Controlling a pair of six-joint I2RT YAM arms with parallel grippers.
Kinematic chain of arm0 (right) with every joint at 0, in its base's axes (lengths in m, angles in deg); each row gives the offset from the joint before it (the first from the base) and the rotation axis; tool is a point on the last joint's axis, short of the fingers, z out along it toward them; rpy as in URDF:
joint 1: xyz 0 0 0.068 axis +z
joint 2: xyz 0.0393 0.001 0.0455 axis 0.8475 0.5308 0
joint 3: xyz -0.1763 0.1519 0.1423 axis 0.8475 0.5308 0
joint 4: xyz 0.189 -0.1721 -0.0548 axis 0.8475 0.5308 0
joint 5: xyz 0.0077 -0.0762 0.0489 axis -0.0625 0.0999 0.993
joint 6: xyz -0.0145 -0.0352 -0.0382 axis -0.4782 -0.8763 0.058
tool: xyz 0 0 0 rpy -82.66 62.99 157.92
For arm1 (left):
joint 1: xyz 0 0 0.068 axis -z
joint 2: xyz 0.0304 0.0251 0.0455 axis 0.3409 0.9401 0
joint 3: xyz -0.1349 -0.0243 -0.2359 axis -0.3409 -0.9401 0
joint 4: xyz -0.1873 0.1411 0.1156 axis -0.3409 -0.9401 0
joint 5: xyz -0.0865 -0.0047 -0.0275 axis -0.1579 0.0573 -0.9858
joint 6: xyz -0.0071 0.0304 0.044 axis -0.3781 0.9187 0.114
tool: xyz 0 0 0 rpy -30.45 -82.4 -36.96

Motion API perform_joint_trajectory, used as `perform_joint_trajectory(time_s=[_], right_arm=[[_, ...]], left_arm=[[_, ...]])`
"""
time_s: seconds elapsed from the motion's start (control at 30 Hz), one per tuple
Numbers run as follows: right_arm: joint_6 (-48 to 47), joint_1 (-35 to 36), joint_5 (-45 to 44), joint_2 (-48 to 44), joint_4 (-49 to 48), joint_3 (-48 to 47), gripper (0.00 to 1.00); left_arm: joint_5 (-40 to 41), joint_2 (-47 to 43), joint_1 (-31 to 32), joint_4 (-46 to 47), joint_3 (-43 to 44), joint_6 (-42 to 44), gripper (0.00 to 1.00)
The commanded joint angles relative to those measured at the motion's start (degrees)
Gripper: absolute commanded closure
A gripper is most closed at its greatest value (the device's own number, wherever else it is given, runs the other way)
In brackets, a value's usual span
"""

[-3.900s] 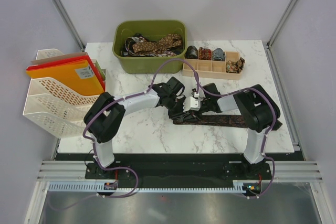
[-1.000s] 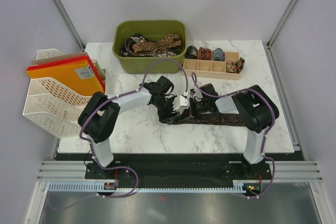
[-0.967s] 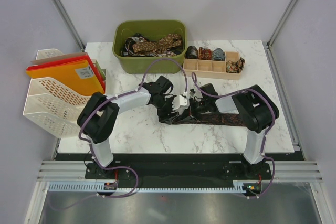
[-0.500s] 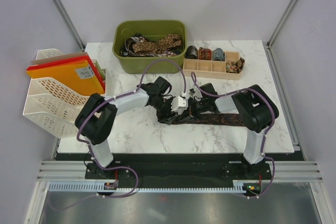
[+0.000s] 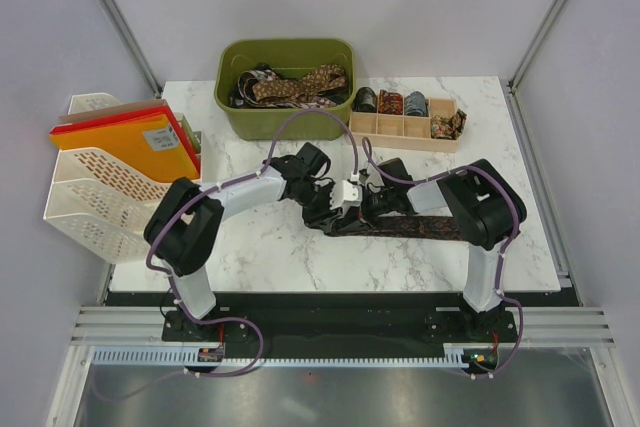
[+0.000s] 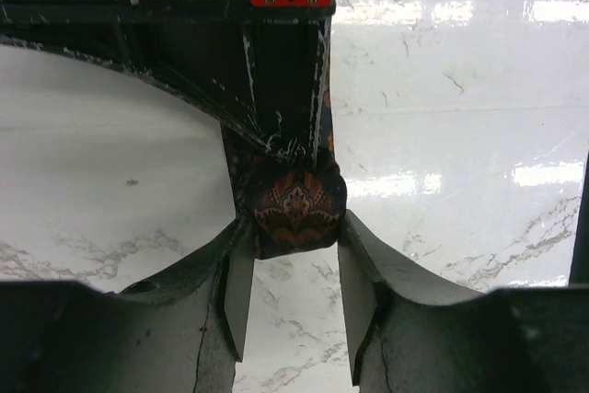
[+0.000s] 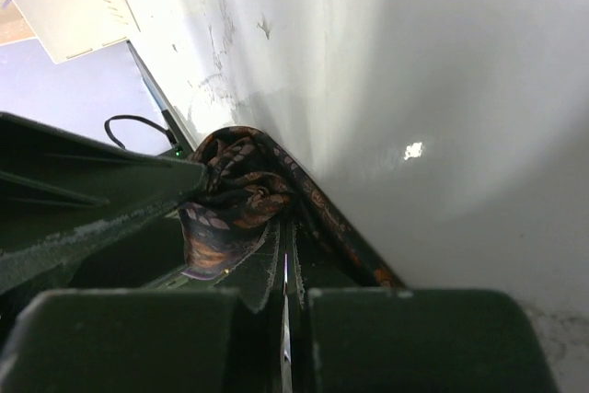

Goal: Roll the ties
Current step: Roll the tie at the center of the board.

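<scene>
Left gripper (image 6: 294, 260) has its two fingers (image 6: 234, 284) part way apart, one on each side of the small rolled end of the tie (image 6: 294, 209). They look to be touching it, so it is holding the roll. Right gripper (image 7: 283, 269) is closed tight, and the patterned cloth curls around its tip. I cannot tell if any cloth is nipped between its fingers. Both meet near the middle of the white marble table (image 5: 270, 252). From there the rest of the tie lies flat as a long dark band going off to the right.

I think the job now is to wind more of that band onto the roll. To do it well, the left fingers should squeeze softly, so the roll is round and does not pop open. The band should be pulled straight and snug, with its edges lined up, so the roll does not go crooked like a cone. The two grippers are very close, so they should turn slowly and not bump.

On the left, a white rack (image 5: 95, 202) holds orange and red folders (image 5: 140, 142). Farther back on the right, a tan tray (image 5: 400, 139) with little boxes holds three tight rolls (image 5: 390, 102) side by side, and a looser patterned bundle (image 5: 448, 125) at its right end. Just left of it, a green bin (image 5: 288, 125) holds a pile of loose ties (image 5: 295, 85) that are not rolled.
</scene>
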Motion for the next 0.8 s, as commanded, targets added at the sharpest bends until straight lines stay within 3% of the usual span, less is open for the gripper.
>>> perform_joint_trajectory(time_s=[0.0,0.27,0.43,0.77], right_arm=[[0.19,1.01,-5.73,2.39,-1.43,0.78,1.0],[-0.33,0.92,-4.41,0.9,-1.7,0.35,0.99],[-2.25,-0.05,-3.0,-2.7,2.08,-1.76,0.85],[-6.48,-4.17,-0.72,-8.42,10.17,-3.43,0.68]], left_arm=[[-2.68,2.09,2.37,3.27,3.31,-1.17,0.55],[2.32,6.57,5.18,3.89,4.72,-2.59,0.58],[5.05,8.07,5.62,0.73,4.45,-1.8,0.65],[8.83,11.23,5.89,-3.32,4.45,0.05,0.69]])
